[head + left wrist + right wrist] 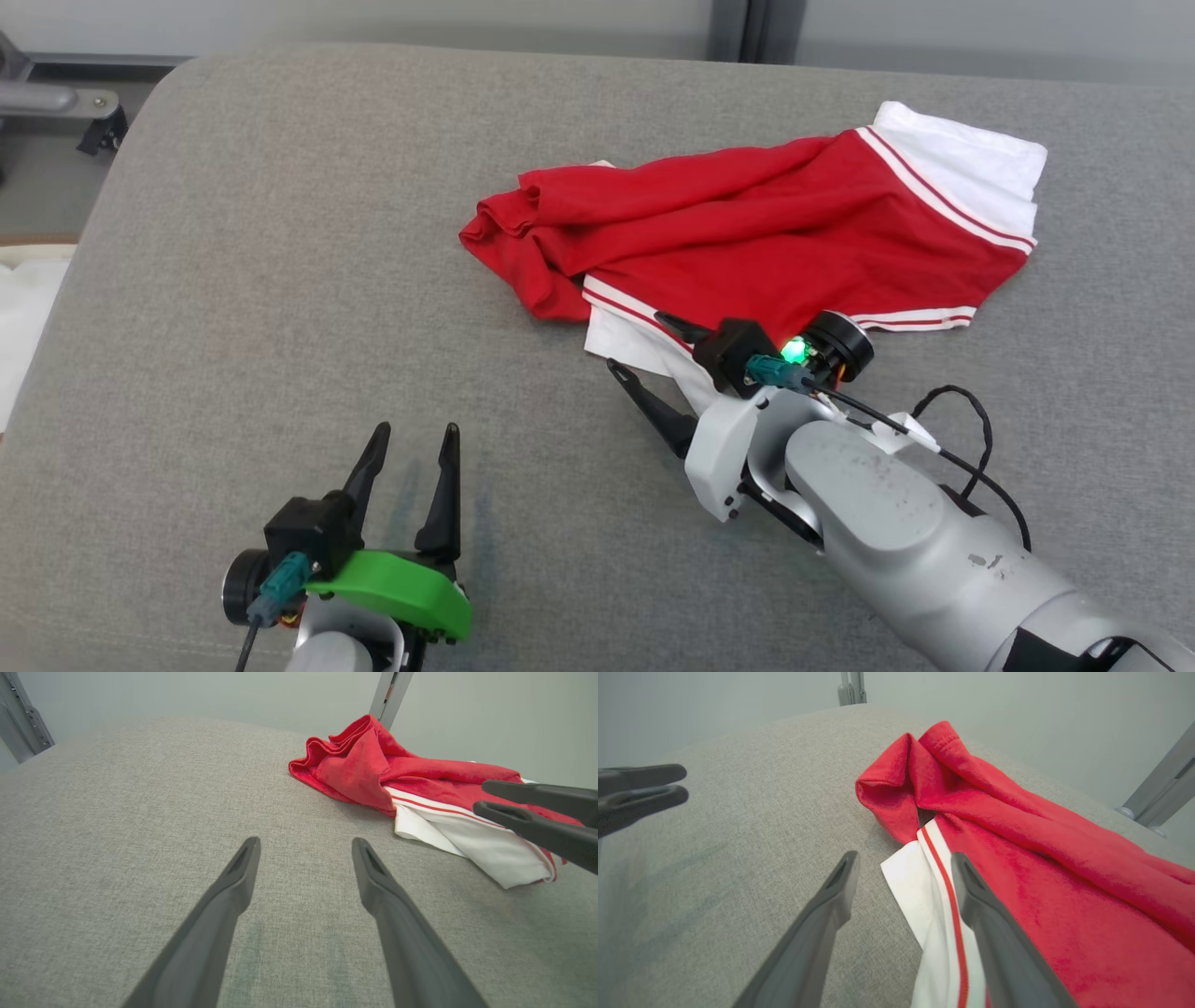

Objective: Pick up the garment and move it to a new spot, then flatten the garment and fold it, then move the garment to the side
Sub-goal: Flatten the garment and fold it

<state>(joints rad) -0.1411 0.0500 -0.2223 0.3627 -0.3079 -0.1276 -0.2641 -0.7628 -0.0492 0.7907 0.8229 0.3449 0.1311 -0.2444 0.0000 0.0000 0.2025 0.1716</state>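
Observation:
The garment (pixel 747 224) is red with white panels and red-white stripes, lying crumpled on the grey padded surface (pixel 280 280) at centre right. My right gripper (pixel 639 343) is open at the garment's near white corner, one finger over the white cloth and the other over bare surface. In the right wrist view the white corner of the garment (pixel 1017 858) lies between the open fingers of the right gripper (pixel 904 856). My left gripper (pixel 417 431) stands open over bare surface at the lower left, apart from the cloth. The left wrist view has the left gripper (pixel 306 842) open, with the garment (pixel 369 765) ahead to its right.
The padded surface ends in a rounded corner at the far left, with a grey metal bracket (pixel 56 103) and floor beyond it. Something white (pixel 23 308) lies off the left edge. A metal post (pixel 747 28) stands behind the surface. A black cable (pixel 971 439) loops by my right wrist.

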